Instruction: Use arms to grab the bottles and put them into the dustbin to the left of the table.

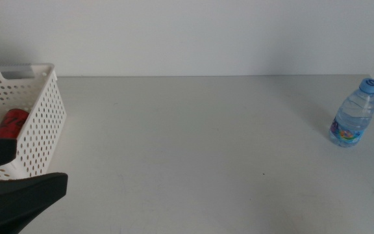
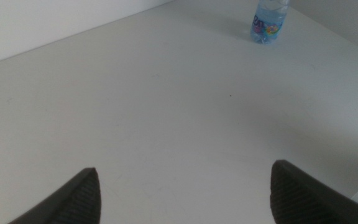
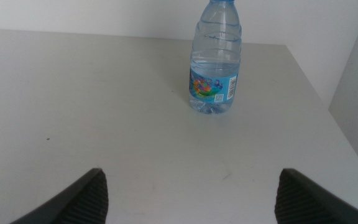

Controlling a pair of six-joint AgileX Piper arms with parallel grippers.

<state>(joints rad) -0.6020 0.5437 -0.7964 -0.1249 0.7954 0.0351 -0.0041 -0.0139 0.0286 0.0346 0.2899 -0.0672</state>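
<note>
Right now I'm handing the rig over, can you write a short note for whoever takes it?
Left gripper: open, empty, high by the dustbin at the table's left end.
Right gripper: open, empty, out of the middle view, facing the water bottle.
Done: red can lies in the dustbin.
Left: water bottle stands upright near the table's far right edge, untouched. No tea bottle in view; whether it is in the dustbin cannot be told.

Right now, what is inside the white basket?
Through the basket's open top a red can shows, lying inside. The left fingers and the wall hide the rest of the inside.
</note>
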